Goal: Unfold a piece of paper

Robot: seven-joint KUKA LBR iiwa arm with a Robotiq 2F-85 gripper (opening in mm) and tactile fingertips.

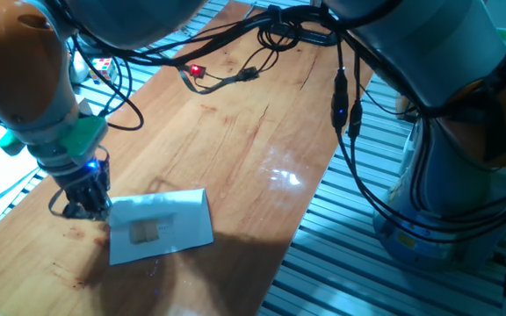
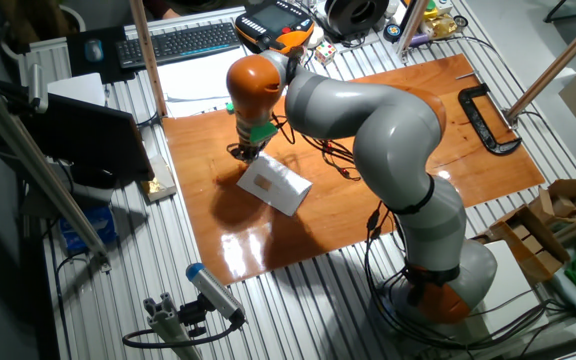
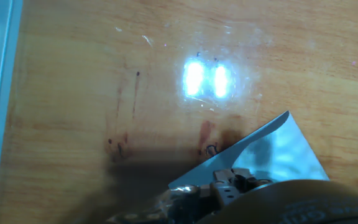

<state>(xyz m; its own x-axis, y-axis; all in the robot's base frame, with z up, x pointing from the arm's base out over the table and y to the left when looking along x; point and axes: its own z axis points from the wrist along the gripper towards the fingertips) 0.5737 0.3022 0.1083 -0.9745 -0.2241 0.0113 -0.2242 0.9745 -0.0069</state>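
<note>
- One thin white rectangular piece of paper (image 1: 162, 226) with a small tan block picture lies near the front left part of the glossy brown wooden worktop (image 1: 253, 132); its printed face is up, so the tan block shows in both fixed views.
- At the sheet's left corner, the dark two-finger hand (image 1: 88, 204) has its fingertips well above the wood, touching or just beside the paper's edge.
- Hand view shows that corner of the piece of paper (image 3: 272, 149) curled up off the wood, probably because the hand is working under or onto a layer there.
- Whether the hand is clenched on the edge or only hovering beside it I cannot tell: the fingertips are hidden by the hand's own body.
- A corner is a sensible place to grip, I judge, since a thin sheet lying flat offers no other purchase.
- Nearby black cables (image 1: 271, 35) and a small red light (image 1: 195, 70) sit well apart at the far end, clear of the work.
</note>
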